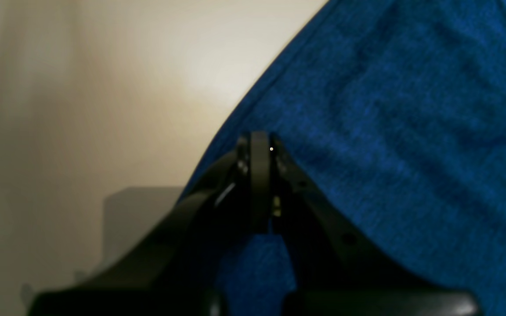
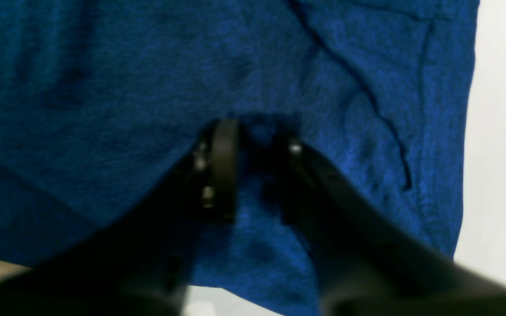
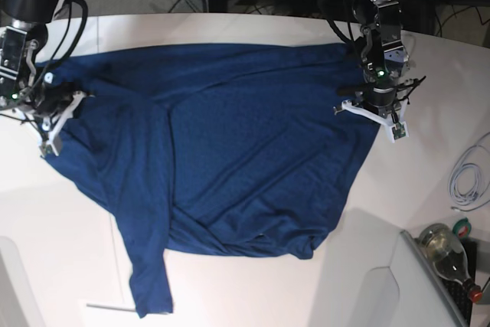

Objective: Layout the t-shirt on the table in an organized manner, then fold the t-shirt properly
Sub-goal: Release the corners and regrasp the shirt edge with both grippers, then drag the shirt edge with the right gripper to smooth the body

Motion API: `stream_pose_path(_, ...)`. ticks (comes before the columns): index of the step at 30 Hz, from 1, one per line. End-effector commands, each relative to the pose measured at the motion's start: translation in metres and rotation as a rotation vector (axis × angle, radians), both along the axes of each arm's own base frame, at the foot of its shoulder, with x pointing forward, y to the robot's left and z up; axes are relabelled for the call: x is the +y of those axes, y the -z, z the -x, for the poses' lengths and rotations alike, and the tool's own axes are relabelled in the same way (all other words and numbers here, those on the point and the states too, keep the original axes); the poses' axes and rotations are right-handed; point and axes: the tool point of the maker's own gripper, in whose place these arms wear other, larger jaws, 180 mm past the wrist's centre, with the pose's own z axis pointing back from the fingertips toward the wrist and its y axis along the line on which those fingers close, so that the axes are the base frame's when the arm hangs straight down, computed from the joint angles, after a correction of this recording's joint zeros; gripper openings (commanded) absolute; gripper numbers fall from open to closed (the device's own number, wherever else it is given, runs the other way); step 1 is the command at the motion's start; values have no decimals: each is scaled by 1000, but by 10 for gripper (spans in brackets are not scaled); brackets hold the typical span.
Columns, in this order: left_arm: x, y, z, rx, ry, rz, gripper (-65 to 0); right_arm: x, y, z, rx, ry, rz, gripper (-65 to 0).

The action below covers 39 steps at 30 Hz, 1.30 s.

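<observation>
The dark blue t-shirt (image 3: 230, 151) lies spread over the white table (image 3: 253, 296), rumpled, with one sleeve trailing toward the near edge. My left gripper (image 3: 373, 109) is at the cloth's right edge in the base view. In its wrist view the left gripper (image 1: 262, 138) has its fingers pressed together on the t-shirt (image 1: 389, 131) hem, beside bare table (image 1: 103, 87). My right gripper (image 3: 57, 109) is at the cloth's left edge. Up close, the right gripper (image 2: 257, 129) has narrow jaws with a bunch of t-shirt (image 2: 125, 66) between them.
A white cable (image 3: 467, 181) lies at the table's right edge. A glass bottle (image 3: 448, 250) lies at the lower right beside a white upright panel (image 3: 383, 296). Cables and equipment crowd the floor beyond the far edge.
</observation>
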Motion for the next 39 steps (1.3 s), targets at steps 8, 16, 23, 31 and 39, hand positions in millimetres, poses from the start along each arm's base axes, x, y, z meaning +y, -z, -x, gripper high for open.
stream_pose_path(8, 4, 3, 6, 24, -13, 2, -650, -14, -24, -7, -53, -5, 56, -647)
stream_pose_path(16, 4, 0, 5, 18, -14, 1, -650, -6, -59, 24, -53, -47, 154, -647)
stream_pose_path(23, 3, 1, 5, 19, -16, 6, -650, 10, -78, 71, -4, -73, 206, -645)
stream_pose_path(31, 4, 1, 5, 19, -16, 5, -650, 10, -61, 135, 153, -131, 200, -647)
stream_pose_path(39, 1, -3, -3, 6, -7, 5, -650, 10, -54, 163, 219, -140, 198, -647)
